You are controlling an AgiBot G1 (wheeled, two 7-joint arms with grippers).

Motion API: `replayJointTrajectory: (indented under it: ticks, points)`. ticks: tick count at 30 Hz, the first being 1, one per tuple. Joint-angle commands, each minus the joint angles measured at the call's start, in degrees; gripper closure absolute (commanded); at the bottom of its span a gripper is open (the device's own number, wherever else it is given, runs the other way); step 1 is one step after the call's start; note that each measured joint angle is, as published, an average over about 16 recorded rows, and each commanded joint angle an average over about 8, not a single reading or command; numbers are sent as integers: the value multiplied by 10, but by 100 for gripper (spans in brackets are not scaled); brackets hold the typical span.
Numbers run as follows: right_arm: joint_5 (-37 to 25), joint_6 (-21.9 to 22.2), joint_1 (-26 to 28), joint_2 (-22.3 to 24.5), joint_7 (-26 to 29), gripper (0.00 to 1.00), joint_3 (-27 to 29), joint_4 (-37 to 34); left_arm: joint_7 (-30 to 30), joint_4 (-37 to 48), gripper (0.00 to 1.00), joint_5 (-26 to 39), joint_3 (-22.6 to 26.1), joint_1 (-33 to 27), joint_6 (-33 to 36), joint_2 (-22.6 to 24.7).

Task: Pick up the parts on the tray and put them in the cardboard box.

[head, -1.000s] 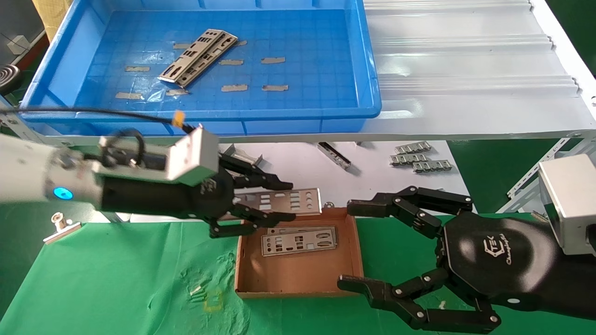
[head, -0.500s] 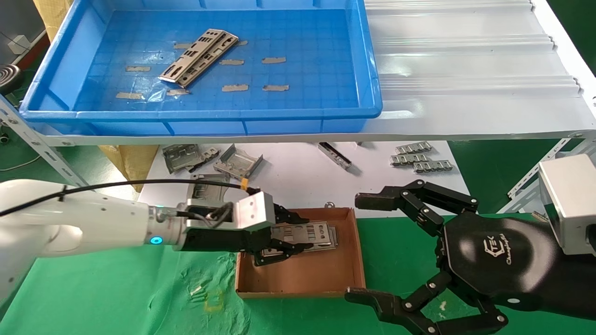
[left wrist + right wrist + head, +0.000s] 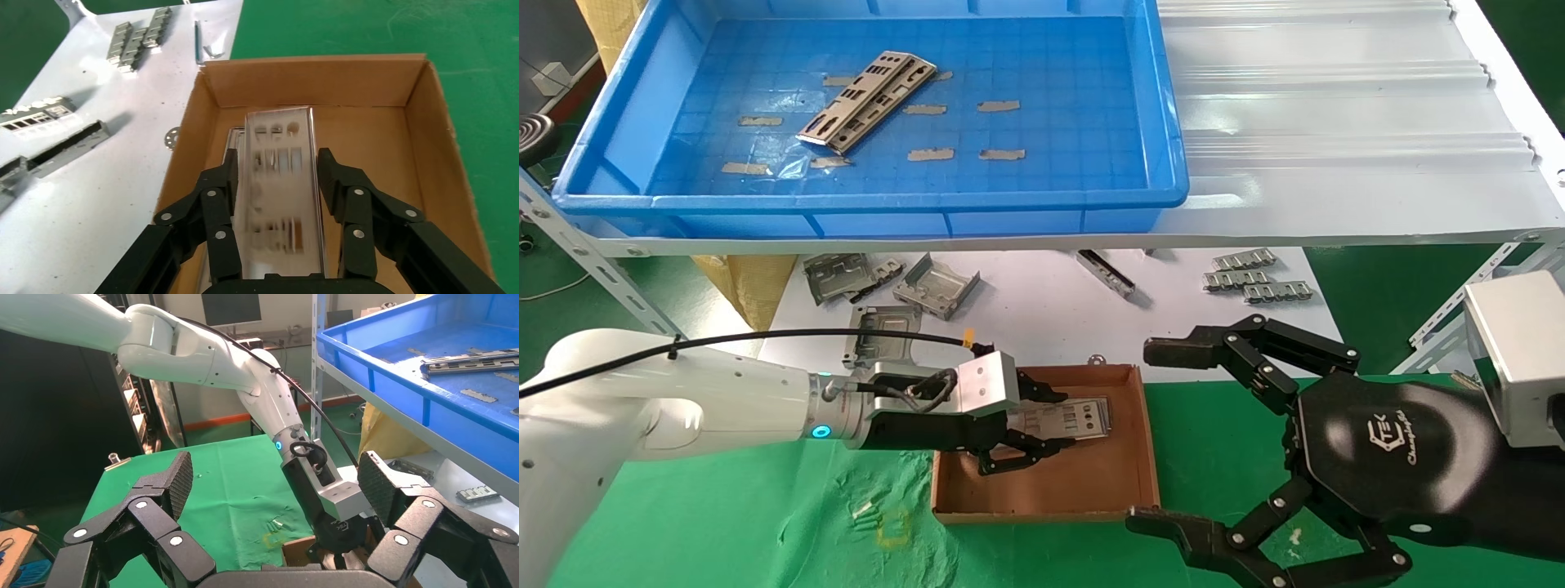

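— Where is the plate (image 3: 1068,418) held?
— It is clamped between the fingers of the left gripper (image 3: 1042,423), low inside the cardboard box (image 3: 1125,482), over another plate lying on the box floor.
— And the other parts (image 3: 866,100)?
— Two are seen stacked at an angle slightly left of the middle of the blue tray (image 3: 1164,114).
— The right gripper (image 3: 1173,437)?
— It is parked just right of the box, with its fingers spread wide and nothing held.
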Motion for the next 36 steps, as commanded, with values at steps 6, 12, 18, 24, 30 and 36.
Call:
replayJointTrajectory:
  ticks: [6, 12, 18, 24, 30, 36]
  points:
    - [0, 0, 0, 0, 0, 0, 0, 0, 23, 31, 0, -10, -6, -5, 18, 5]
    - [0, 0, 0, 0, 0, 0, 0, 0, 11, 51, 0, -32, -19, -9, 86, -13]
    - [0, 0, 0, 0, 0, 0, 0, 0, -38, 78, 0, -71, -42, -2, 179, -46]
    - [0, 0, 0, 0, 0, 0, 0, 0, -50, 86, 0, -98, -58, 10, 219, -65]
    - [0, 0, 0, 0, 0, 0, 0, 0, -51, 83, 0, -97, -58, 11, 213, -65]
    - [0, 0, 0, 0, 0, 0, 0, 0, -67, 50, 0, -101, -69, 23, 209, -79]
